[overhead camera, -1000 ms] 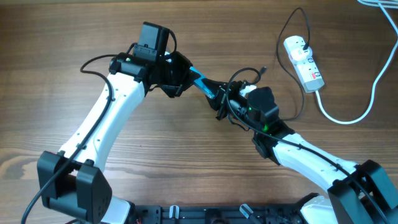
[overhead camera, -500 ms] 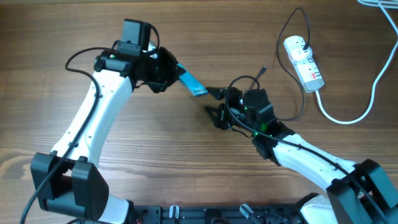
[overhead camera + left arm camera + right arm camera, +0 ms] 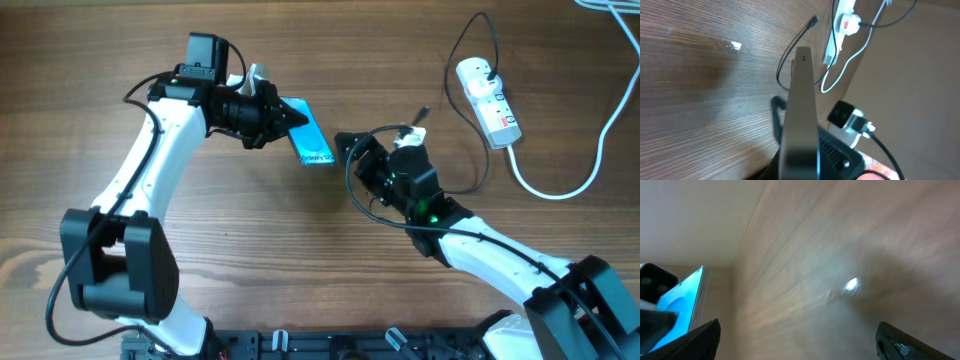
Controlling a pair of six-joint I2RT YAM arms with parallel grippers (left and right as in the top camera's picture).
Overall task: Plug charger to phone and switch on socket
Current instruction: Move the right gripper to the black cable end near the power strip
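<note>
My left gripper point(image 3: 283, 117) is shut on one short end of the phone point(image 3: 313, 140) and holds it off the table, teal screen facing up. The left wrist view shows the phone point(image 3: 799, 110) edge-on, running away from the left gripper point(image 3: 799, 174). My right gripper point(image 3: 350, 160) stands wide open just right of the phone's free end, apart from it and holding nothing. In its blurred wrist view the phone point(image 3: 682, 305) sits at the far left, beside the open right gripper point(image 3: 800, 345). The charger's black tip point(image 3: 424, 112) lies loose on the table. Its cable runs to the socket point(image 3: 492, 103) at the back right.
The socket's thick white cord point(image 3: 560, 190) loops to the right and off the table's far edge. The charger's black cable point(image 3: 478, 180) curls between the socket and my right arm. Bare wooden tabletop point(image 3: 260, 230) lies in front of both grippers.
The right gripper has opened wide and drawn slightly away from the phone. The left gripper has turned with the phone, rolling its screen upward.
</note>
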